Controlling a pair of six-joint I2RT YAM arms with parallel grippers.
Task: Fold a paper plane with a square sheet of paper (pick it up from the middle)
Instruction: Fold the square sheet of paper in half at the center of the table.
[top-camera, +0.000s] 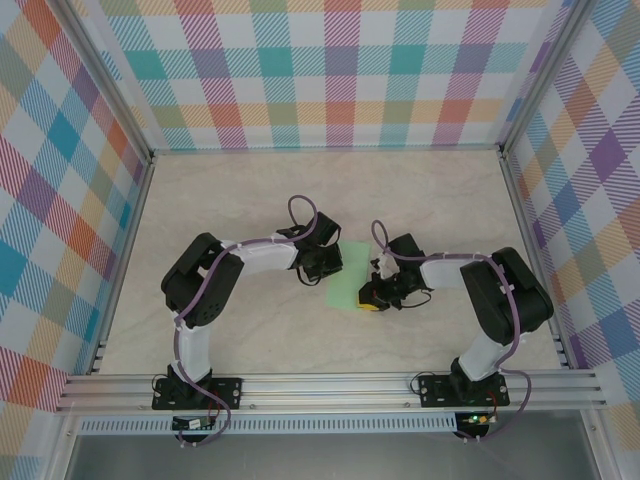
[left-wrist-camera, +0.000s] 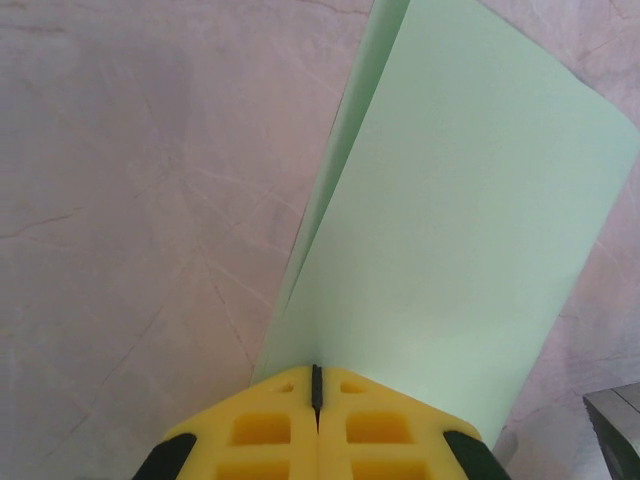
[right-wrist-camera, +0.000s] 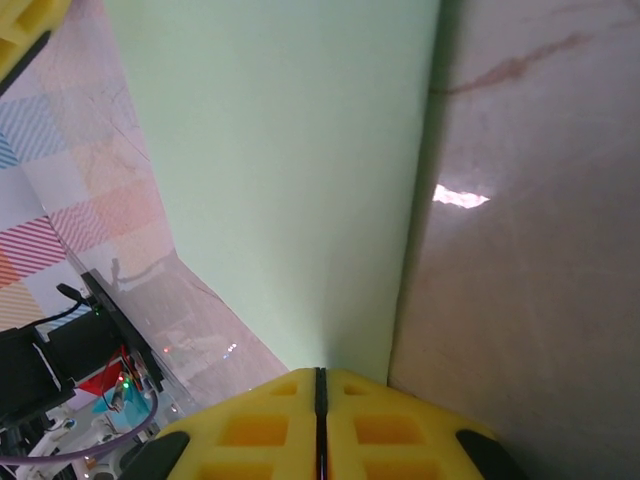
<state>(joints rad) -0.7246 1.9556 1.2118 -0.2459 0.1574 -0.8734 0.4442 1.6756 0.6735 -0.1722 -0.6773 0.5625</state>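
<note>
A light green sheet of paper (top-camera: 348, 275) lies mid-table, folded into a rectangle. My left gripper (top-camera: 322, 265) is at its far left edge, my right gripper (top-camera: 373, 297) at its near right corner. In the left wrist view the yellow jaws (left-wrist-camera: 316, 368) are shut with their tips against the paper (left-wrist-camera: 450, 200). Its upper layer stands a little off the lower one along the left side. In the right wrist view the right gripper (right-wrist-camera: 320, 370) is shut too, its tips on the paper (right-wrist-camera: 290, 180) beside the paper's right edge. No paper shows between either pair of jaws.
The pale marble tabletop (top-camera: 250, 200) is walled by checked panels (top-camera: 330, 70) on three sides. An aluminium rail (top-camera: 330, 385) carrying both arm bases runs along the near edge. A yellow finger of the left gripper (right-wrist-camera: 25, 25) shows beyond the paper in the right wrist view.
</note>
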